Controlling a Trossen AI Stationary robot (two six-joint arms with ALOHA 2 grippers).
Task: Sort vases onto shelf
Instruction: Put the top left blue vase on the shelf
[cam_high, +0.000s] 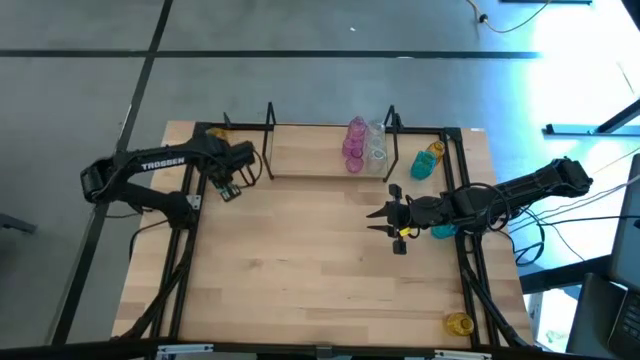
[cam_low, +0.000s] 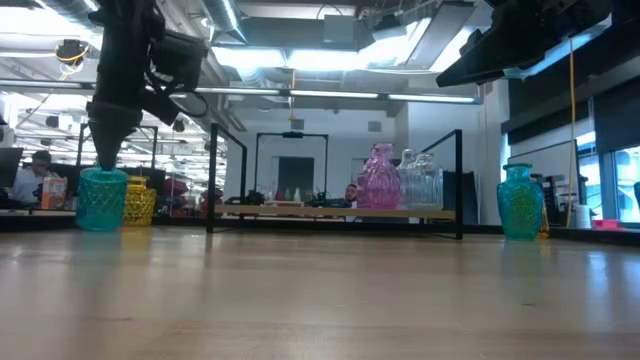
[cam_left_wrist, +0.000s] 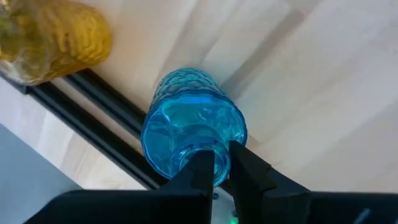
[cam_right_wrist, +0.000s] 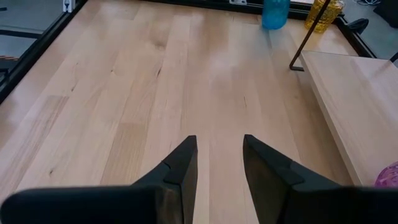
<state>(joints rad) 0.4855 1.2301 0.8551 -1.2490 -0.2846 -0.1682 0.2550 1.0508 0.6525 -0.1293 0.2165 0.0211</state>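
Note:
My left gripper (cam_low: 105, 160) stands at the table's far left, shut on a teal vase (cam_left_wrist: 193, 124), which the arm hides in the high view. A yellow vase (cam_left_wrist: 56, 37) stands on the table just beyond it. The shelf (cam_high: 310, 160) lies along the far edge and carries pink vases (cam_high: 353, 145) and a clear vase (cam_high: 376, 145) at its right end. My right gripper (cam_high: 385, 215) hovers open over the table's right-centre, nothing between its fingers. My left gripper has the teal vase by its top rim (cam_left_wrist: 219, 163), a thin bit of glass pinched between the nearly closed fingers. The fingers come from above, pointing steeply down. The vase stays upright, its base (cam_low: 102, 226) at table level; whether it rests there I cannot tell.
A teal vase (cam_high: 422, 168) and a yellow vase (cam_high: 434, 152) stand right of the shelf. Another teal vase (cam_high: 440, 232) sits under the right arm, and a yellow one (cam_high: 458, 323) at the near right corner. Bare wood (cam_high: 300, 260) spreads across the table's middle and near side.

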